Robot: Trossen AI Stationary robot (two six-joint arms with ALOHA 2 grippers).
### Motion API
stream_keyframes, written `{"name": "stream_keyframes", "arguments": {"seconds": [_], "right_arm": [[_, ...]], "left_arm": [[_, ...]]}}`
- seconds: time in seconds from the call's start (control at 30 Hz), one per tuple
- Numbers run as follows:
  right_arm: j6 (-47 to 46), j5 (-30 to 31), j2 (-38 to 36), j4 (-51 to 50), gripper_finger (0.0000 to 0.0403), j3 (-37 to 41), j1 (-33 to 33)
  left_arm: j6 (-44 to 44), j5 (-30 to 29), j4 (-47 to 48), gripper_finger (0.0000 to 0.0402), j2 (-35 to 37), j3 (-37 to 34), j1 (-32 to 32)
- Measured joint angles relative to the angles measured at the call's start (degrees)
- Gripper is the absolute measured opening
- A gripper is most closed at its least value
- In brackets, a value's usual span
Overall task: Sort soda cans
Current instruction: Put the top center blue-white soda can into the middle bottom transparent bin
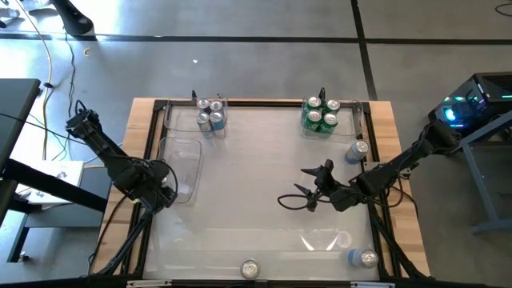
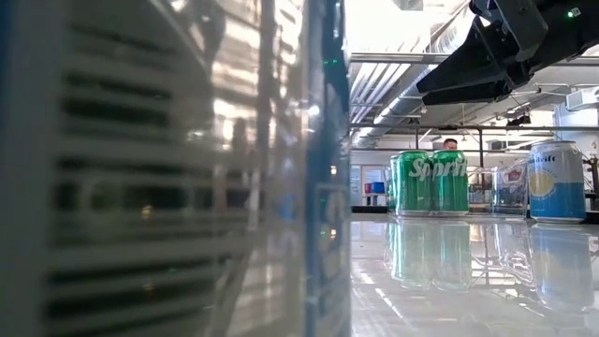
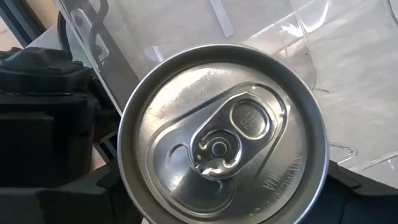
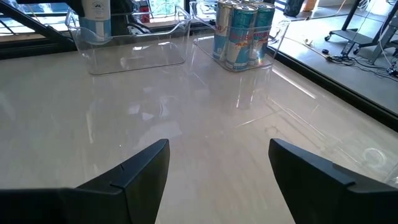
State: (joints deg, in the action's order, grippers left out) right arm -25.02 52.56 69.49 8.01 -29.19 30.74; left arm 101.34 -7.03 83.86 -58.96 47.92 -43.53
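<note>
A silver-topped soda can [image 3: 221,137] with a pale blue and white body [image 4: 97,18] stands upright inside the clear tray [image 1: 186,152] at the table's left. My left gripper [image 1: 160,192] points straight down over it, opening. My right gripper [image 1: 308,194] hangs open over the table's middle right with nothing between its fingers [image 4: 143,165]. Green cans [image 1: 322,114] fill a tray at the far right. Blue-and-silver cans [image 1: 210,114] stand in a tray at the far left. My left gripper comes at the can from above, with one finger on each side of its body just under the rim [image 3: 127,177]. The can's wide top hides the fingertips. The can sits upright, low in the clear tray; whether its base touches the tray floor, I cannot tell.
Loose cans stand at the right edge [image 1: 358,150], the near right corner [image 1: 364,258] and the near edge [image 1: 250,270]; that last one fills the low view [image 2: 168,168]. A dark frame [image 1: 264,103] rims the table. Bare tabletop lies in the middle [image 1: 248,184].
</note>
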Motion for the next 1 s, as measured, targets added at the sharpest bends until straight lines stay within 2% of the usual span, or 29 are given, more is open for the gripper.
{"name": "stream_keyframes", "arguments": {"seconds": [0.4,0.6,0.77,1.0], "right_arm": [[0.44,0.02,0.00,-0.02,0.0271,0.00,0.00],[0.02,0.00,0.00,0.00,0.0271,0.00,0.00],[0.02,0.02,0.00,0.00,0.0271,0.00,0.00],[0.02,0.00,0.00,-0.02,0.0271,0.00,0.00]], "left_arm": [[0.35,1.18,-4.83,0.0299,0.00,-6.09,0.00],[0.39,1.14,-5.07,0.0301,0.02,-6.16,0.00],[0.04,1.26,-5.50,0.0319,0.02,-6.16,0.00],[0.05,3.39,-5.74,0.0330,0.95,-6.04,0.00]]}}
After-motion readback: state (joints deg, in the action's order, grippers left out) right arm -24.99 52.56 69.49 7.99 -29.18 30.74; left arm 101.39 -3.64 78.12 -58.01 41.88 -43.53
